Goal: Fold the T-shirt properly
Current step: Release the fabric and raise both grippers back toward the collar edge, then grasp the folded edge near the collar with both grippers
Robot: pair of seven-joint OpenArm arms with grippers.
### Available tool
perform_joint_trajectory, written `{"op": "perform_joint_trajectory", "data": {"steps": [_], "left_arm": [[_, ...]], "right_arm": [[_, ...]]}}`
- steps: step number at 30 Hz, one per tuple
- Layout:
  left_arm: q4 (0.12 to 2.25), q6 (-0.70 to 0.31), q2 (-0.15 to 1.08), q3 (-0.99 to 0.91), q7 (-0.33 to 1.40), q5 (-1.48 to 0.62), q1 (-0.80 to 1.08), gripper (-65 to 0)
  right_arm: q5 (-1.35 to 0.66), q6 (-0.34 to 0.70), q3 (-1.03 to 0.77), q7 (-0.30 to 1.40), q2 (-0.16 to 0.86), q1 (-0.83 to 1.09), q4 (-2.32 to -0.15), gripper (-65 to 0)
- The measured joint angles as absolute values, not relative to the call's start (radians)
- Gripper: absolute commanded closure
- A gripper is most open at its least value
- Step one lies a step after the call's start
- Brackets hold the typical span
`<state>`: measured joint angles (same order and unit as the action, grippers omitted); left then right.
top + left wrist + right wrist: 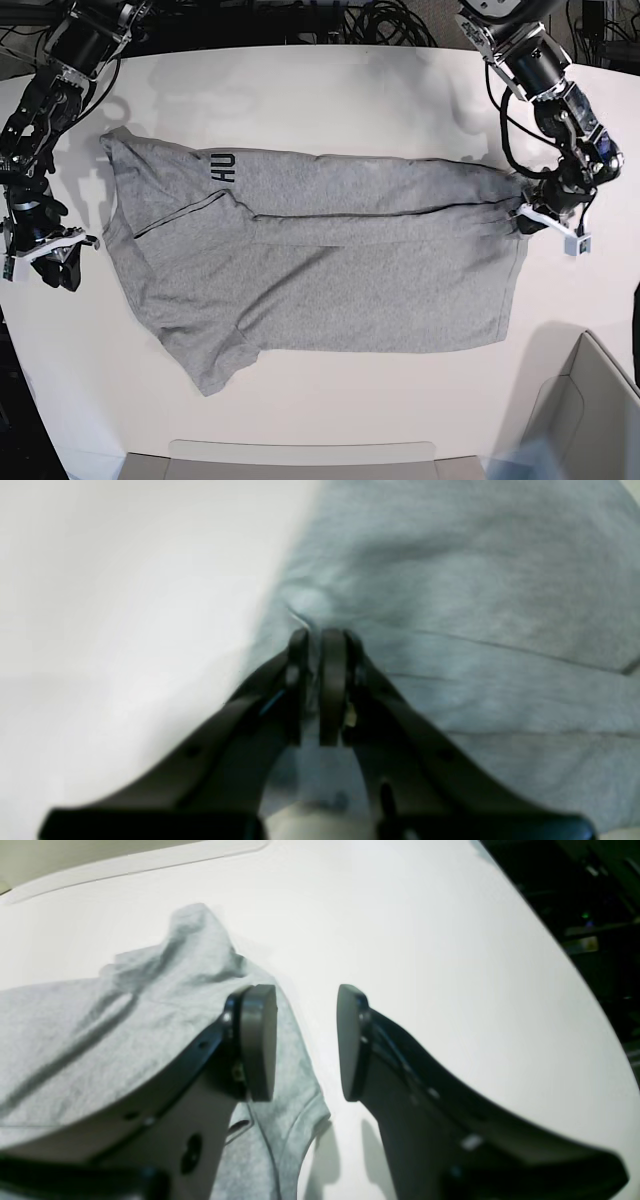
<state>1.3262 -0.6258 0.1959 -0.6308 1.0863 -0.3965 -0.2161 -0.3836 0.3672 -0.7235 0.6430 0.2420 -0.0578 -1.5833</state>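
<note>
The T-shirt [320,280] lay spread across the middle of the white desk [330,90], mostly flat, with its far long edge already turned over toward the centre so that a strip of dark lettering showed near the upper left of the base view. Over on the right of that view, the left gripper [315,635] was down at the hem end of the shirt, its fingers [332,680] pressed nearly together with a pinch of grey cloth puckered between them, so it looked to have a real hold on the fabric there. On the left side of the frame, the right gripper [307,1040] hung just off the sleeve end, its fingers about half apart and gripping nothing; from its own camera one finger sat over the sleeve and the other over bare desk. My read was that a lengthwise fold was in hand, one end pinched and the other end free. The next move seemed to call for the left gripper to open and let go of the cloth, so both arms could draw back from the laid fold without dragging the shirt crooked.
</note>
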Motion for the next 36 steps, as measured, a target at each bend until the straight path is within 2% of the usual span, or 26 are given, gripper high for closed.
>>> {"op": "perform_joint_trajectory", "data": {"steps": [2,5,8,11,16,20,24,26,30,33,36], "left_arm": [[1.31,-0.626,0.186,-0.615,1.071,-0.412,-0.232,-6.9],[1.284,-0.623,0.186,-0.62,1.088,-0.406,-0.268,-12.2],[1.283,-0.519,0.194,-0.683,1.071,-0.414,-0.29,-16.9],[1.283,-0.444,0.194,-0.733,1.074,-0.41,-0.296,-17.1],[1.282,-0.445,0.194,-0.739,1.075,-0.406,-0.319,-17.0],[1.381,-0.472,0.18,-0.814,1.136,-0.41,-0.267,-17.0],[1.588,-0.647,0.166,-0.836,1.174,-0.391,-0.156,-17.0],[1.684,-0.696,0.153,-0.83,1.172,-0.413,-0.108,-17.0],[1.74,-0.7,0.147,-0.823,1.171,-0.418,-0.032,-17.0],[1.739,-0.697,0.153,-0.825,1.171,-0.41,0.011,-17.0],[1.739,-0.697,0.152,-0.826,1.172,-0.41,0.017,-17.0]], "right_arm": [[-0.381,0.367,-0.725,0.644,0.233,-0.044,-1.584,-20.9],[-0.379,0.368,-0.723,0.647,0.224,-0.028,-1.584,-20.9],[-0.379,0.368,-0.723,0.642,0.229,-0.014,-1.585,-20.9],[-0.379,0.368,-0.725,0.644,0.229,0.001,-1.586,-20.9],[-0.375,0.37,-0.723,0.648,0.223,0.026,-1.612,-20.9],[-0.427,0.37,-0.734,0.756,0.2,0.087,-1.763,-20.9],[-0.57,0.381,-0.818,0.922,0.196,0.175,-1.897,-20.9],[-0.591,0.374,-0.888,1.016,0.181,0.212,-1.9,-21.0],[-0.611,0.372,-1.011,1.098,0.115,0.256,-1.897,-21.1],[-0.627,0.372,-1.015,1.103,0.103,0.32,-1.895,-22.0],[-0.624,0.389,-0.976,1.099,0.119,0.355,-1.842,-26.1]]}}
